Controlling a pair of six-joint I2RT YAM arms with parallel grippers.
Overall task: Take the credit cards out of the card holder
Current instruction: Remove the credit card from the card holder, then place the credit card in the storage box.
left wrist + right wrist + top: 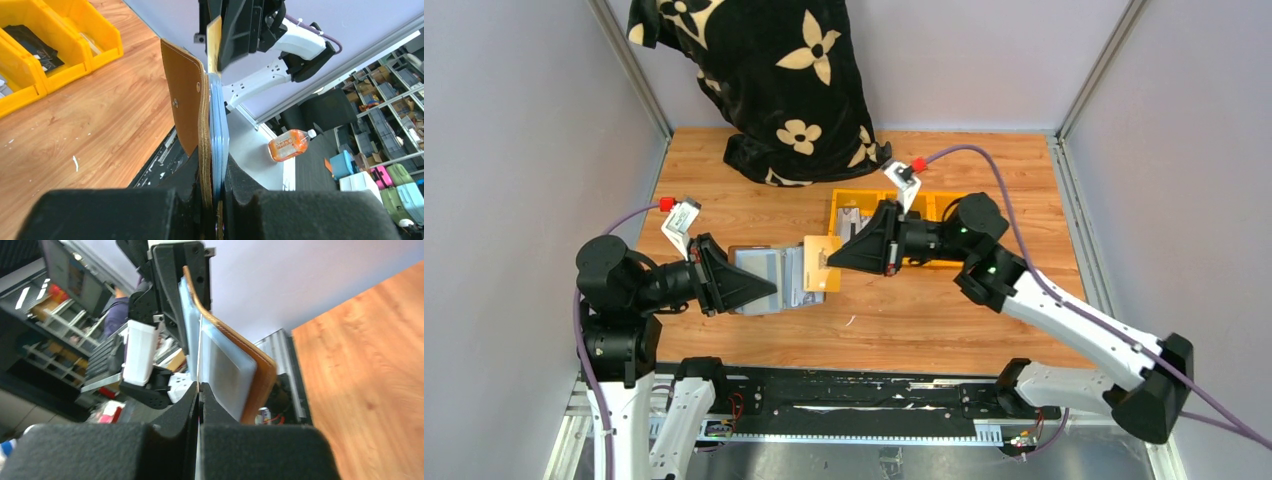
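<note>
My left gripper (pixel 769 285) is shut on the card holder (pixel 759 268) and holds it open above the wooden table, grey sleeves upward. In the left wrist view the brown cover (pixel 187 100) and bluish sleeves (pixel 219 125) stand edge-on between the jaws of the left gripper (pixel 216 175). My right gripper (pixel 832 262) is shut on a tan credit card (pixel 822 265) with a dark emblem, at the holder's right edge. That card (pixel 214 42) runs down to the sleeves. I cannot tell whether it is free of them. In the right wrist view its thin edge (pixel 200 350) sits in the right gripper (pixel 200 390), beside the holder (pixel 257 375).
Yellow bins (pixel 864 205) stand behind the right gripper, with dark and grey items inside. A black cloth with cream flowers (pixel 764 70) lies at the back. Grey walls close both sides. A black rail (pixel 844 390) runs along the near edge.
</note>
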